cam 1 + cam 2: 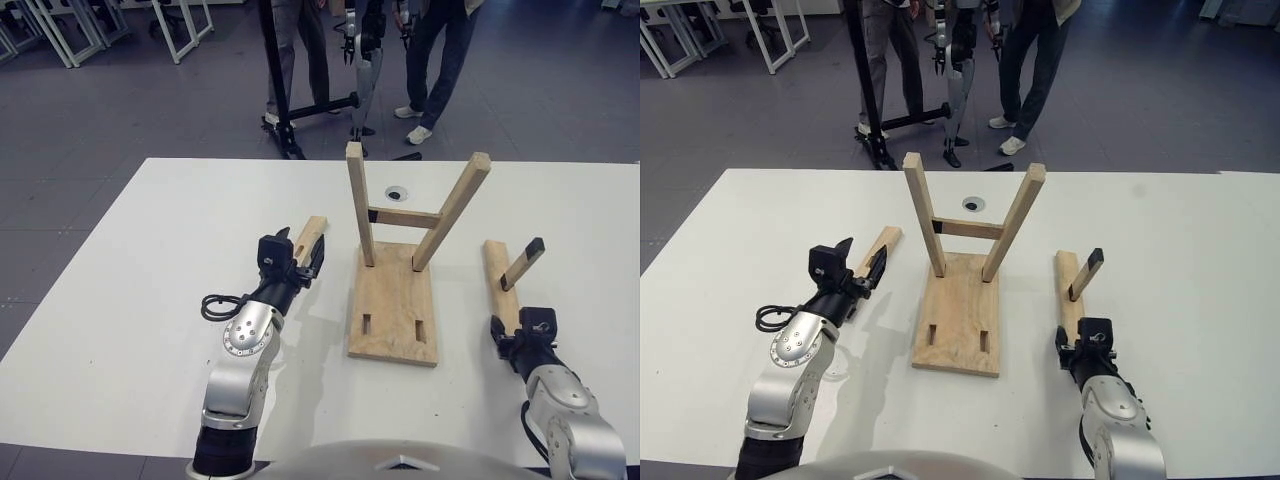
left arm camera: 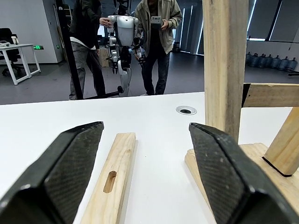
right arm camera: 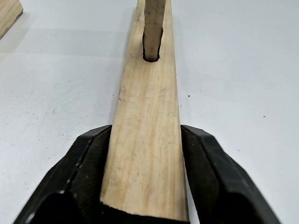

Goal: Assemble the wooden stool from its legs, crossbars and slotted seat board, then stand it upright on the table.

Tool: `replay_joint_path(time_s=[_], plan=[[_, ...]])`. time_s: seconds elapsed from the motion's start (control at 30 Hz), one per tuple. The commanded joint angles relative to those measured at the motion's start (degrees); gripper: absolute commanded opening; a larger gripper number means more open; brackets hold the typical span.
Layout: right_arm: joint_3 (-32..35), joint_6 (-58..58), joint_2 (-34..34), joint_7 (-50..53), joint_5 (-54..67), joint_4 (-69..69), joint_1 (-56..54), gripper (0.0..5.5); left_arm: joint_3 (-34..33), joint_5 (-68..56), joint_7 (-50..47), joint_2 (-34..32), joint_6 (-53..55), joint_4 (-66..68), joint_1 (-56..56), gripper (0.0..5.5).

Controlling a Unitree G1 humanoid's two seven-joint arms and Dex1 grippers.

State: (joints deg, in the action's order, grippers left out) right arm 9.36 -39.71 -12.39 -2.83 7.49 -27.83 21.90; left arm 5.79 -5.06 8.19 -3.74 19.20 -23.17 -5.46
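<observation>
Taken from the head, twice: high, tilted forward and down, mid-distance, both sharing table (image 1: 120,300), seat board (image 1: 392,320), left gripper (image 1: 300,252) and right gripper (image 1: 522,325). From left wrist: low, level, facing out between spread left fingers (image 2: 65,168), slotted leg (image 2: 114,177) just ahead. From right wrist: very close, along held leg (image 3: 147,140) pinched between right fingers (image 3: 88,172).

Mid-table, two legs (image 1: 923,210) stood in our seat board (image 1: 958,330); our left gripper (image 1: 862,256) gaped beside a loose leg (image 1: 887,240), and our right gripper (image 1: 1078,336) met the crossbar-fitted leg (image 1: 1068,285) at its near end.
</observation>
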Motion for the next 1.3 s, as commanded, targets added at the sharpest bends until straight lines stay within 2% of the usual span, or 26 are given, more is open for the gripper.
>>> replay_joint_path(time_s=[0.03, 0.13, 0.23, 0.27, 0.33, 0.43, 0.5, 0.57, 0.7, 0.77, 0.93, 1.17, 1.3], plan=[[1.44, -1.49, 0.06, -0.05, -0.48, 6.51, 1.38, 2.08, -0.03, -0.55, -0.32, 0.62, -0.34, 0.56, -0.42, 3.40], [2.76, -1.25, 0.02, -0.88, 0.71, 6.37, -0.32, 2.07, -1.28, -2.35, 0.29, 0.73, 0.34, 0.84, -1.28, 3.40], [10.06, -0.45, -2.51, -1.91, 6.22, 7.38, -13.45, 2.07, -8.18, -17.35, 6.71, -0.10, 7.66, -0.84, -1.22, 3.40], [13.34, -0.68, -4.38, -2.47, 8.99, 8.51, -19.75, 2.07, -11.62, -25.40, 10.93, -3.05, 12.34, -1.78, 0.04, 3.40], [18.10, -2.51, -8.22, -4.45, 14.95, 10.22, -30.62, 2.06, -18.56, -40.32, 21.48, -13.14, 21.63, -2.26, 3.41, 3.40], [22.05, -7.05, -10.94, -8.50, 26.20, 12.33, -42.90, 2.06, -26.46, -55.44, 32.31, -25.96, 30.87, 2.88, 11.90, 3.40], [24.47, -10.83, -11.14, -12.22, 36.29, 13.94, -48.23, 2.05, -27.96, -63.31, 36.78, -29.74, 35.24, 7.42, 18.35, 3.72], [25.00, -15.25, -11.61, -16.61, 46.45, 14.73, -51.35, 2.05, -26.47, -65.79, 40.60, -31.15, 37.19, 11.08, 22.76, 4.22], [21.07, -21.67, -12.27, -25.18, 60.56, 17.44, -56.74, 2.05, -23.24, -69.09, 42.40, -29.52, 40.88, 17.93, 29.40, 4.23], [15.86, -24.18, -11.67, -30.20, 63.69, 17.41, -57.60, 2.05, -21.92, -73.63, 41.45, -26.74, 44.67, 22.52, 33.79, 4.23], [6.26, -25.04, -9.97, -36.27, 65.37, 15.60, -57.76, 2.05, -16.57, -79.00, 40.32, -22.77, 52.07, 23.06, 36.93, 4.23], [-1.04, -25.00, -12.75, -40.15, 63.27, 11.13, -52.37, 2.05, -14.28, -75.68, 41.14, -22.12, 51.38, 20.31, 36.44, 4.23], [-2.88, -24.29, -13.61, -40.90, 62.72, 10.17, -50.67, 2.05, -14.47, -73.69, 42.05, -21.36, 49.08, 19.89, 37.57, 4.23]])
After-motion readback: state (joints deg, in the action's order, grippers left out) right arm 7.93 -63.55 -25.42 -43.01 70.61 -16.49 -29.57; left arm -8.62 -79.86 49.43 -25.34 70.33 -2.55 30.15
